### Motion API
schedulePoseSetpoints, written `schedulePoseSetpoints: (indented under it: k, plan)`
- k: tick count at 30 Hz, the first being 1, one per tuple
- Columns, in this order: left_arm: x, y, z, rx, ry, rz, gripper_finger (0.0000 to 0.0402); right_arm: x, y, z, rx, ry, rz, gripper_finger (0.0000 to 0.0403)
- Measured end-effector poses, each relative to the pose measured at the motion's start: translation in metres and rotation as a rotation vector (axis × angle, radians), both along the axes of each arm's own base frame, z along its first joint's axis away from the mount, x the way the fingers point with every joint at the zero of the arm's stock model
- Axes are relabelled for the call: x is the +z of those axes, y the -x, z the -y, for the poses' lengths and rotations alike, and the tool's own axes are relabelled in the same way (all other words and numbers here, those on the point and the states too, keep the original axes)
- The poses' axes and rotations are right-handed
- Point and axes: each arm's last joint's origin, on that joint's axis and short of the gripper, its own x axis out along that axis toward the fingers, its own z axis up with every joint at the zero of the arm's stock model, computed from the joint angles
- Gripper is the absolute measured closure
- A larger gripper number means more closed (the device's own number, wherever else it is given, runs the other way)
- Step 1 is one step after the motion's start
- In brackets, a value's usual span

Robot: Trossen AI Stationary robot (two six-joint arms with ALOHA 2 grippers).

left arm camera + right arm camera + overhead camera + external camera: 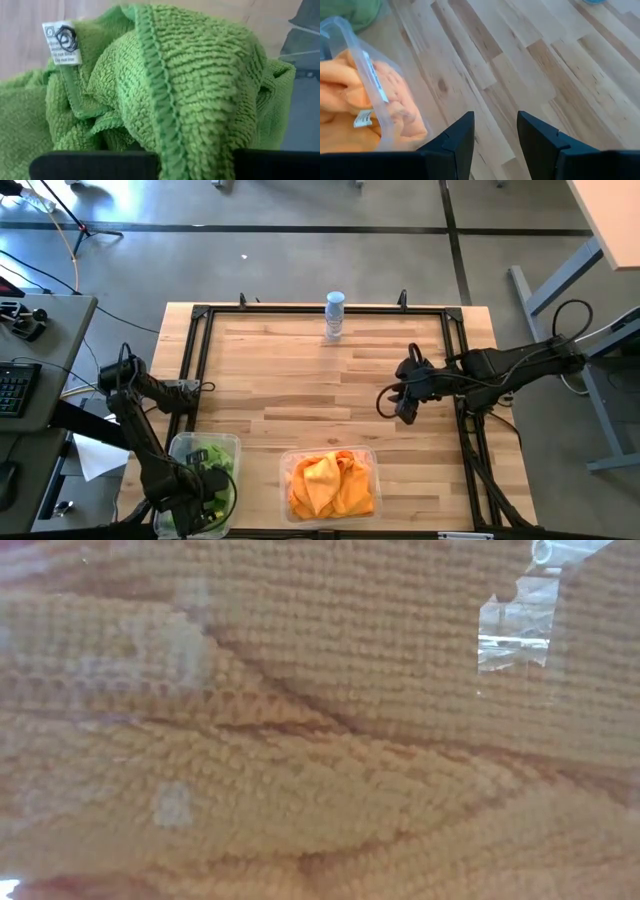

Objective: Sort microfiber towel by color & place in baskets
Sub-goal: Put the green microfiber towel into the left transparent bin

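Left claw: down in the narrower basket [172, 448] at the lower left of the high view. The left claw [197, 498] is buried against the green towels [165, 90], and whether its fingers are spread or pinching cannot be told.
Right claw: the right claw [495, 137] is held over bare worktop [300, 370] at centre right, its fingers parted with nothing between them.
Green towels: lumped together in the narrower basket, with a white care tag [61, 42] showing.
Orange towels: the orange towels [330, 483] are heaped in the wider basket [372, 455] at bottom centre.
Count: two baskets and one small clear bottle [334, 315] at the top centre are seen. The towels are too bunched for a sure count in either colour.
Loose towels: none is seen on the worktop, so the sorting is judged nearly done.
Risk: fuzzy pile could be snagged on the left fingers and green cloth dragged back out when the arm is lifted.
Second risk: the light basket could be tipped or shoved by the same lift.
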Motion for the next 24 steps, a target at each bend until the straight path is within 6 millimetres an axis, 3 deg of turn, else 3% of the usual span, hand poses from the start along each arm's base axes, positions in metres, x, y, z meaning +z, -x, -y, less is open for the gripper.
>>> schedulePoseSetpoints:
  k: [10,24]
  plan:
    - [0.0,-0.005,-0.003,-0.062,-0.057,0.07,0.0355,0.0,0.0,0.001,-0.101,-0.031,0.019,0.0261]
    - [-0.004,0.002,-0.012,-0.07,-0.117,0.044,0.023,0.0,0.0,0.001,-0.189,-0.092,0.031,0.0261]
